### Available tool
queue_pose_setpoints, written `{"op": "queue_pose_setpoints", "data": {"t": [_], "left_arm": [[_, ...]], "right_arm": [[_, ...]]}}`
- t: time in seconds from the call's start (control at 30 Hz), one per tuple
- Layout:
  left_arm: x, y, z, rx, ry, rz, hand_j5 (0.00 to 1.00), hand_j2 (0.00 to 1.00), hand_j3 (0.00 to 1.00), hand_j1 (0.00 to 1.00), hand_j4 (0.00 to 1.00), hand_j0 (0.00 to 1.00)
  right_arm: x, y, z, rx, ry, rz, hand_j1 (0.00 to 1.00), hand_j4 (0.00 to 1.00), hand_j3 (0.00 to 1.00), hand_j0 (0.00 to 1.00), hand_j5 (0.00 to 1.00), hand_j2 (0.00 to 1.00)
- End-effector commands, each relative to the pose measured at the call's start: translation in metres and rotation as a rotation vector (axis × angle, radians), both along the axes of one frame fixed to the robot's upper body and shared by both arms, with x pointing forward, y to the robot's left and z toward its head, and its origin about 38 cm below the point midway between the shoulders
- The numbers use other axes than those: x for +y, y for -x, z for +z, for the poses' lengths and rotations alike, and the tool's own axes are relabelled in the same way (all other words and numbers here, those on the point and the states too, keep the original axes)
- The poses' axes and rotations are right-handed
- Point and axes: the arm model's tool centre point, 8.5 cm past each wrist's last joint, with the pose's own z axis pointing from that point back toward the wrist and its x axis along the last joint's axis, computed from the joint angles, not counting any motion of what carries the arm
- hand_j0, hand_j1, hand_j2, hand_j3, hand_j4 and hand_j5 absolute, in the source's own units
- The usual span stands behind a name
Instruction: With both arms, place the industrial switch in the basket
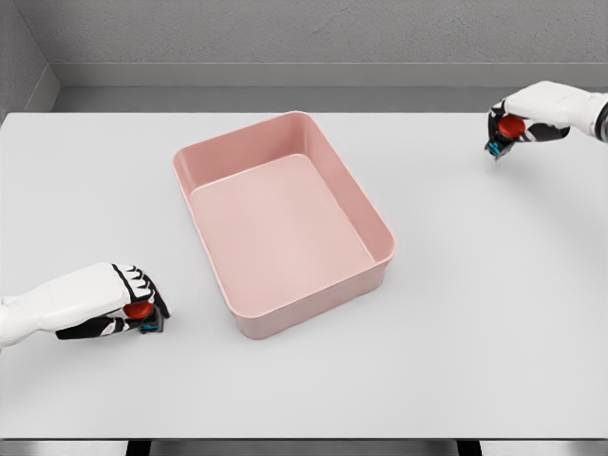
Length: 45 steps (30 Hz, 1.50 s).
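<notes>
A pink rectangular basket [201,158] lies in the middle of the white table, with nothing inside it. My left hand [138,306] sits low at the front left, fingers curled around a small industrial switch [141,312] with a red button and a blue base. At the far right, my right hand [508,128] is raised slightly above the table, fingers curled around a second switch [507,130] of the same kind. Both hands are well outside the basket, one on each side.
The white table [475,313] spreads wide around the basket. Its front edge runs along the bottom of the view, and a grey wall stands behind the far edge.
</notes>
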Motion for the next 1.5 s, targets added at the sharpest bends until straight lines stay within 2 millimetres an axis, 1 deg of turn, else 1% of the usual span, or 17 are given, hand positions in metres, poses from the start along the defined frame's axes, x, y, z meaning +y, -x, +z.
{"op": "queue_pose_setpoints", "data": {"t": [0.0, 0.07, 0.13, 0.3, 0.5, 0.57, 0.63, 0.7, 0.83, 0.87, 0.93, 1.03, 1.1, 1.17, 1.27, 1.33, 1.47], "left_arm": [[0.000, 0.000, 0.001, 0.003, 0.005, 0.002, 0.46, 0.46, 0.46, 0.46, 0.46, 0.46], [0.000, -0.001, 0.003, -0.001, 0.008, 0.001, 0.46, 0.46, 0.46, 0.46, 0.46, 0.46], [-0.001, -0.003, 0.006, -0.009, 0.011, 0.001, 0.47, 0.47, 0.47, 0.47, 0.47, 0.47], [0.001, -0.005, 0.008, -0.017, 0.009, 0.002, 0.47, 0.47, 0.47, 0.47, 0.47, 0.47], [0.002, -0.012, 0.019, -0.038, 0.023, 0.006, 0.47, 0.47, 0.47, 0.47, 0.47, 0.47], [0.002, -0.014, 0.022, -0.045, 0.024, 0.007, 0.47, 0.47, 0.47, 0.47, 0.47, 0.47], [0.003, -0.015, 0.024, -0.048, 0.027, 0.008, 0.47, 0.47, 0.47, 0.47, 0.47, 0.47], [0.003, -0.017, 0.028, -0.059, 0.028, 0.008, 0.47, 0.47, 0.47, 0.47, 0.47, 0.47], [0.006, -0.021, 0.034, -0.070, 0.031, 0.015, 0.47, 0.47, 0.47, 0.47, 0.47, 0.47], [0.006, -0.023, 0.037, -0.080, 0.032, 0.014, 0.47, 0.47, 0.47, 0.47, 0.47, 0.47], [0.007, -0.025, 0.041, -0.084, 0.030, 0.016, 0.47, 0.47, 0.47, 0.47, 0.47, 0.47], [0.008, -0.030, 0.049, -0.103, 0.035, 0.017, 0.47, 0.47, 0.47, 0.47, 0.47, 0.47], [0.007, -0.033, 0.055, -0.119, 0.042, 0.017, 0.47, 0.47, 0.47, 0.47, 0.47, 0.47], [0.007, -0.035, 0.059, -0.131, 0.043, 0.015, 0.47, 0.47, 0.47, 0.47, 0.47, 0.47], [0.006, -0.038, 0.063, -0.144, 0.047, 0.014, 0.46, 0.46, 0.46, 0.46, 0.46, 0.46], [0.004, -0.039, 0.066, -0.153, 0.051, 0.009, 0.47, 0.47, 0.47, 0.47, 0.47, 0.47], [0.001, -0.042, 0.072, -0.171, 0.058, 0.003, 0.46, 0.46, 0.46, 0.46, 0.46, 0.46]], "right_arm": [[0.007, 0.002, 0.012, -0.028, 0.004, 0.036, 0.46, 0.46, 0.46, 0.46, 0.46, 0.46], [0.012, 0.005, 0.012, -0.022, 0.010, 0.066, 0.46, 0.46, 0.46, 0.46, 0.46, 0.46], [0.024, 0.008, 0.020, -0.041, 0.019, 0.114, 0.46, 0.46, 0.46, 0.46, 0.46, 0.46], [0.038, 0.015, 0.030, -0.057, 0.044, 0.176, 0.46, 0.46, 0.46, 0.46, 0.46, 0.46], [0.061, 0.027, 0.042, -0.098, 0.060, 0.259, 0.46, 0.46, 0.46, 0.46, 0.46, 0.46], [0.069, 0.031, 0.043, -0.107, 0.062, 0.286, 0.46, 0.46, 0.46, 0.46, 0.46, 0.46], [0.072, 0.031, 0.044, -0.110, 0.062, 0.293, 0.46, 0.46, 0.46, 0.46, 0.46, 0.46], [0.084, 0.037, 0.047, -0.126, 0.063, 0.331, 0.46, 0.46, 0.46, 0.46, 0.46, 0.46], [0.090, 0.040, 0.047, -0.130, 0.062, 0.350, 0.46, 0.46, 0.46, 0.46, 0.46, 0.46], [0.099, 0.044, 0.050, -0.144, 0.065, 0.378, 0.46, 0.46, 0.46, 0.46, 0.46, 0.46], [0.105, 0.044, 0.049, -0.135, 0.066, 0.388, 0.46, 0.46, 0.46, 0.46, 0.46, 0.46], [0.117, 0.050, 0.055, -0.156, 0.068, 0.424, 0.46, 0.46, 0.46, 0.46, 0.46, 0.46], [0.118, 0.051, 0.057, -0.161, 0.068, 0.429, 0.46, 0.46, 0.46, 0.46, 0.46, 0.46], [0.124, 0.056, 0.063, -0.181, 0.073, 0.449, 0.46, 0.46, 0.46, 0.46, 0.46, 0.46], [0.138, 0.063, 0.063, -0.189, 0.074, 0.490, 0.46, 0.46, 0.46, 0.46, 0.46, 0.46], [0.145, 0.068, 0.068, -0.205, 0.071, 0.506, 0.46, 0.46, 0.46, 0.46, 0.46, 0.46], [0.154, 0.073, 0.070, -0.210, 0.054, 0.532, 0.46, 0.46, 0.46, 0.46, 0.46, 0.46]]}}
